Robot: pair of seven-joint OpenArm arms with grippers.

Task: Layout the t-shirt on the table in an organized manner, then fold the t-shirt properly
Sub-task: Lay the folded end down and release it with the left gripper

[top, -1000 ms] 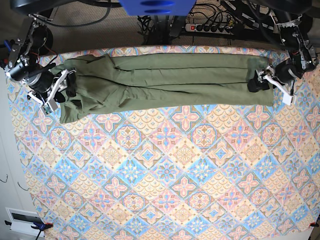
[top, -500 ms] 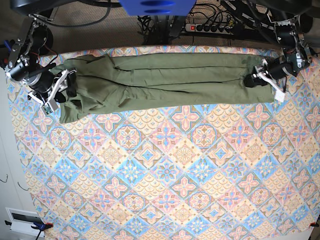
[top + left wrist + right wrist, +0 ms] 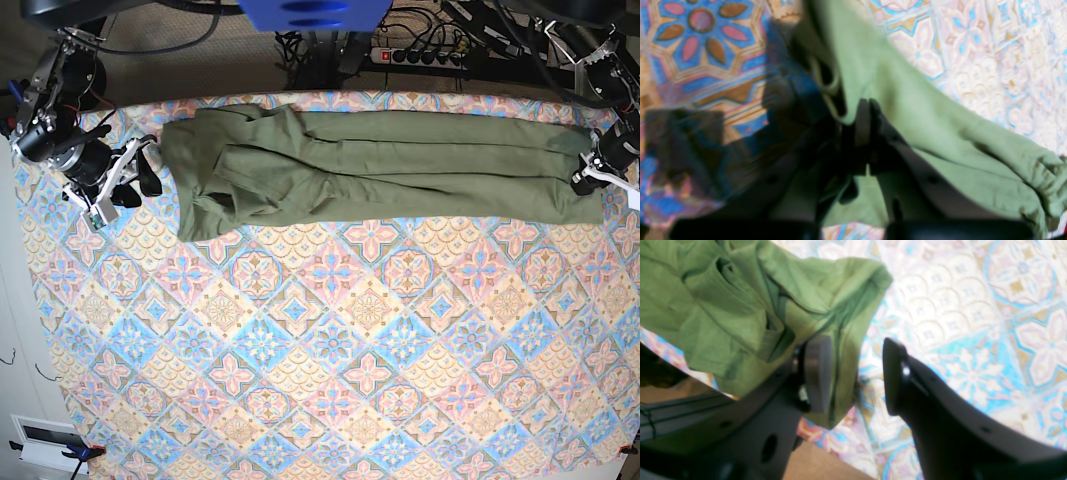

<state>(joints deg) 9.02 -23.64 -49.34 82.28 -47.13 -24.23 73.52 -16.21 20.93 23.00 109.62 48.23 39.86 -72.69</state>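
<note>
Layout stage is in hand, by the look of things; no fold has been made that counts toward the finished shape. The olive-green t-shirt [image 3: 380,165] lies along the far edge of the table [image 3: 330,380], gathered into a long narrow band with lengthwise creases. Its long axis runs side to side in the base view, parallel to the far table edge. The bunched, wider end with loose flaps sits toward that view's left; the narrower end reaches the view's right. Which end is the neck cannot be told.

The left gripper [image 3: 867,140] is clamped on the t-shirt at the band's right-hand end in the base view: the left wrist view shows dark jaws pressed together with green cloth pinched between them and draped away over the patterned cover.

The right gripper [image 3: 853,373] stands with its jaws apart and holds nothing. In the right wrist view a corner of the t-shirt lies just beside one pad [image 3: 816,373], while the other pad is over bare table. In the base view it sits just off the bunched end.

Judged next requirement: the right gripper should take hold of the bunched end, then both arms should draw the cloth toward the table's middle and spread it flat, sleeves out. Uneven tension would risk twisting the band further.
</note>
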